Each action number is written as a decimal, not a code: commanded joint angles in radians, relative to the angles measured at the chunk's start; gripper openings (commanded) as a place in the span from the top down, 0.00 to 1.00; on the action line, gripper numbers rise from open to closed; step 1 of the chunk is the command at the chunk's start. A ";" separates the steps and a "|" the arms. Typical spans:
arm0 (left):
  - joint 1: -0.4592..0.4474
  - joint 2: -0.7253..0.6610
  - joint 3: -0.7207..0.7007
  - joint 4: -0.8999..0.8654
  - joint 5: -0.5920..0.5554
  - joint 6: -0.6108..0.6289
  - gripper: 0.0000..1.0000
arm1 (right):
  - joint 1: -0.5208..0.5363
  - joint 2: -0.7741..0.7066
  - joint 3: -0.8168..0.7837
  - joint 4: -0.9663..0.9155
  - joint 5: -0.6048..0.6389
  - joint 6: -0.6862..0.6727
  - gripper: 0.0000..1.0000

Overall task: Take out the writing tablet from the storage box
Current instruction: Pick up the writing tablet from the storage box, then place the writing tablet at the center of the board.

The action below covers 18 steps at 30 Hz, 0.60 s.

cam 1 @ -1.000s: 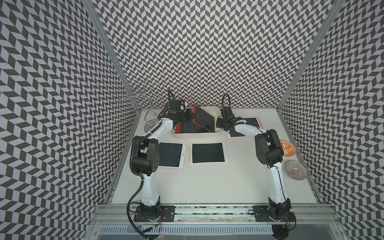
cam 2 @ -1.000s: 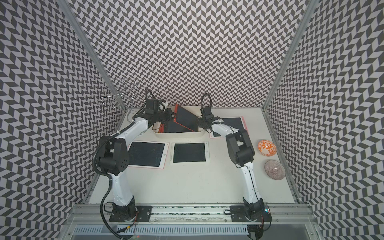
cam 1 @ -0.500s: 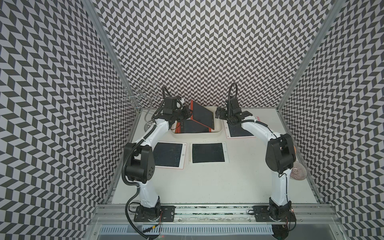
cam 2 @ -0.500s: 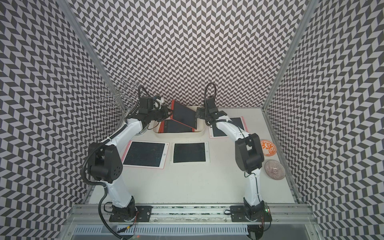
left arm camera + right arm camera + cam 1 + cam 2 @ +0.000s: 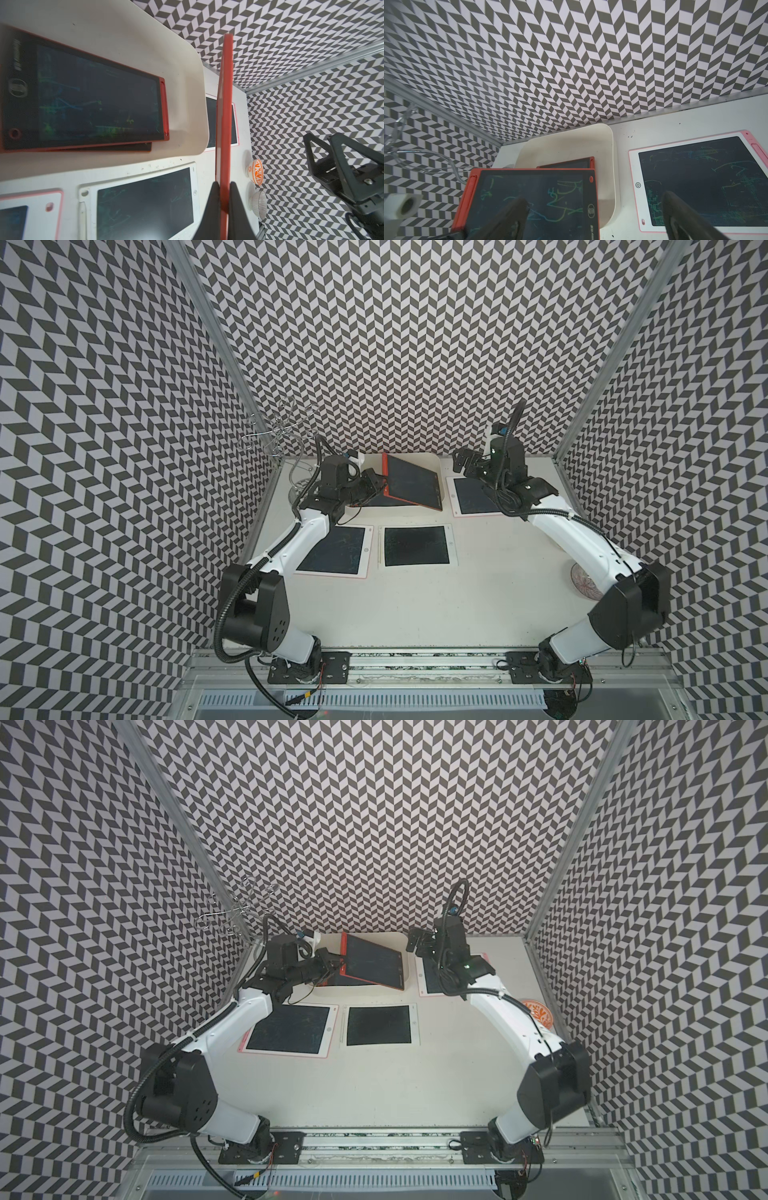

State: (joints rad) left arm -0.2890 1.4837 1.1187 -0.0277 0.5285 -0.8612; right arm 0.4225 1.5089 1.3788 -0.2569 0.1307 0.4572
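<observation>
A cream table (image 5: 415, 614) stood enclosed by chevron-patterned walls (image 5: 395, 344). The left gripper (image 5: 224, 185) was clamped on the edge of a red-framed writing tablet (image 5: 411, 483), held tilted above the storage box (image 5: 571, 141) at the table's rear. The right gripper (image 5: 464, 462) hung spread wide and empty, beside the box. Counted: two more tablets lying stacked inside the box; three pale-framed tablets (image 5: 336, 549) (image 5: 417, 545) (image 5: 473, 495) flat on the table; two small bowls (image 5: 256, 171) (image 5: 258, 204); one wire rack (image 5: 282, 431).

Top views look down from the front; close wrist cameras both catch the storage box (image 5: 571, 141).
</observation>
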 commanded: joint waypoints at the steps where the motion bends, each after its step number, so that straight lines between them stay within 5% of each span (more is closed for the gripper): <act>1: -0.040 -0.063 -0.057 0.139 -0.002 -0.082 1.00 | 0.003 -0.069 -0.095 0.068 -0.017 0.031 0.00; 10: -0.161 -0.098 -0.180 0.276 -0.060 -0.194 1.00 | -0.001 -0.185 -0.222 0.049 -0.021 0.046 0.00; 18: -0.330 -0.041 -0.258 0.448 -0.234 -0.335 1.00 | -0.060 -0.268 -0.247 -0.004 -0.112 0.044 0.00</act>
State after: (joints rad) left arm -0.5732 1.4315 0.8867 0.2649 0.3920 -1.1133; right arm 0.3847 1.2915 1.1492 -0.2687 0.0547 0.4965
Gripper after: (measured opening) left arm 0.055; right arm 0.994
